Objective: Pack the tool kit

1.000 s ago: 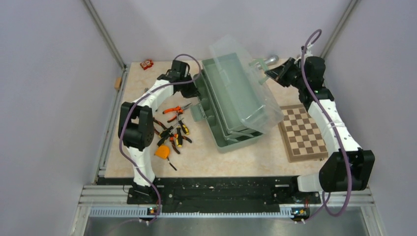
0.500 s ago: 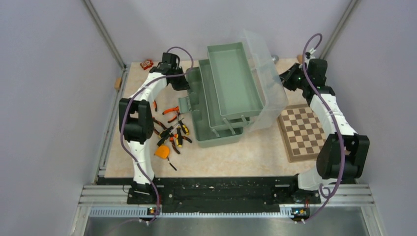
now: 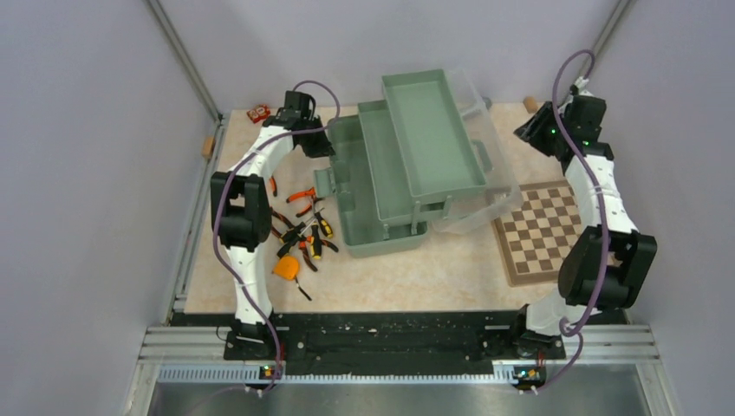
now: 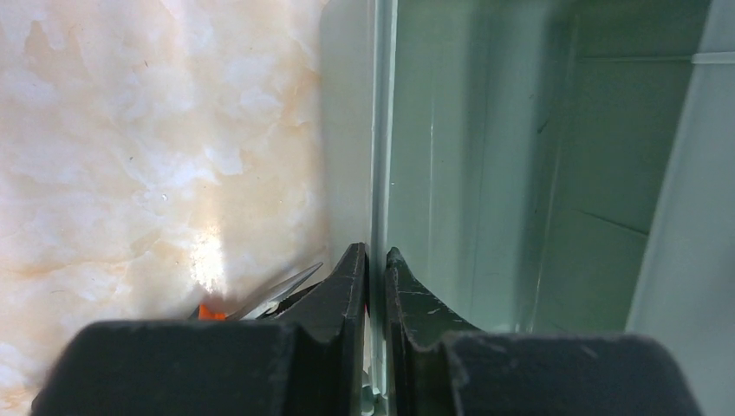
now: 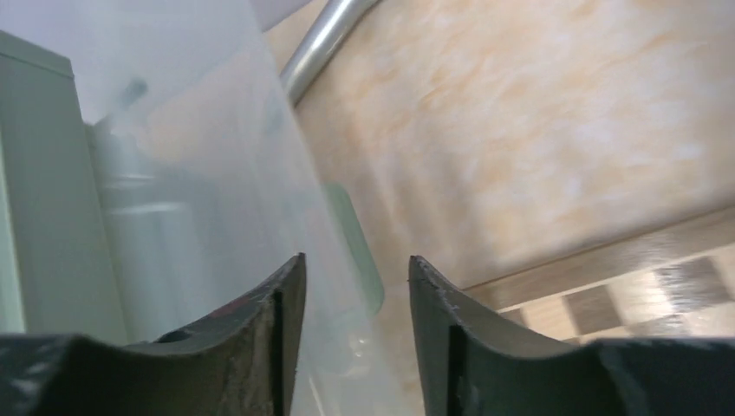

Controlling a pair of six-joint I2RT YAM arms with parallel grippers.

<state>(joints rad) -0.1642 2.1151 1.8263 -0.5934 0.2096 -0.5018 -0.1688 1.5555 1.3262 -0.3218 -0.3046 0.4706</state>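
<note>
The big green toolbox (image 3: 381, 234) sits open in the middle of the counter (image 3: 416, 277), closer to the far edge. Its trays (image 3: 433, 139) are folded out and stand one above the other like steps. The see-through lid (image 3: 498, 186) leans out to the right, close to the chessboard (image 3: 542, 232).

The left gripper (image 4: 375, 253) is at the far left corner of the box. It is squeezed tight on the thin green wall there.

The right gripper (image 5: 355, 257) is up by the far right corner of the counter. Its fingers (image 5: 433, 295) are spread apart with nothing between them. The lid is just beside one finger, but I cannot tell if they touch.

The pliers (image 3: 305, 195), screwdrivers (image 3: 322, 225) and little orange tape measure (image 3: 286, 267) lie on the counter left of the box, near the left edge.
</note>
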